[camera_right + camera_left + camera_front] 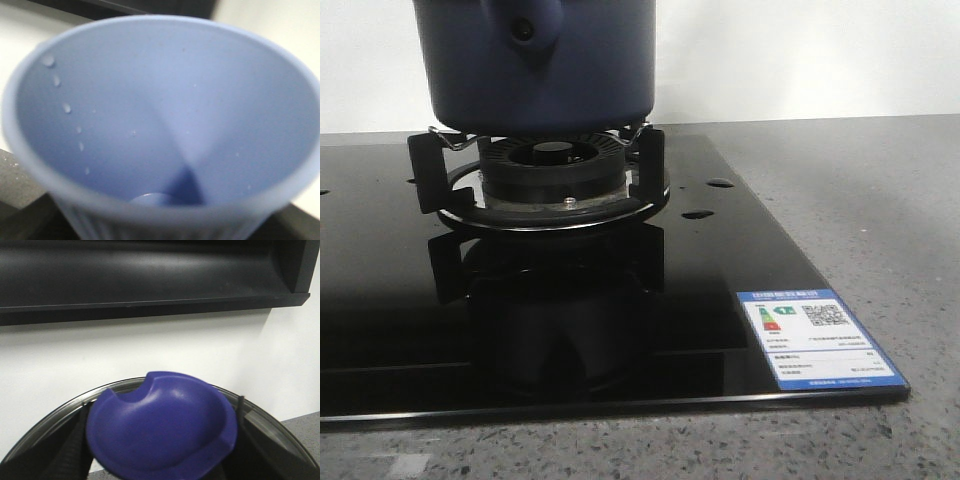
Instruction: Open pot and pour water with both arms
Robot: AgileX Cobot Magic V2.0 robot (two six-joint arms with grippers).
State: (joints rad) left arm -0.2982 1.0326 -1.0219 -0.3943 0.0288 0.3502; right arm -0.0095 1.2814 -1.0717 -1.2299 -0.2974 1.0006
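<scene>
Pot (535,60): dark blue, on the burner (552,170) trivet of a black glass hob (620,330); top cut off in the front view, so lid on or off not visible there.
Lug (525,25): faces the camera, hole visible.
Left gripper: fingers in view on both sides of the knob; closed on it. A blue knob (162,427) on a glass lid (60,415) fills the wrist view, very close, white wall behind; probably the lid held up and tilted, judged only.
Right gripper: fingers in view, blurred, at the lower left and right; around the cup. A pale blue cup (160,125) fills the wrist view, mouth toward the lens, droplets (60,95) on the inner wall, almost no water left.
Key relation: neither arm visible in the front view, so which one is nearer the pot cannot be told; cup axis apparently tipped well over, suggesting pouring nearly finished.
Writing: blue-edged label (820,340) at the hob's right front corner, with a QR code and coloured arrows like an energy rating; text too small to read.
</scene>
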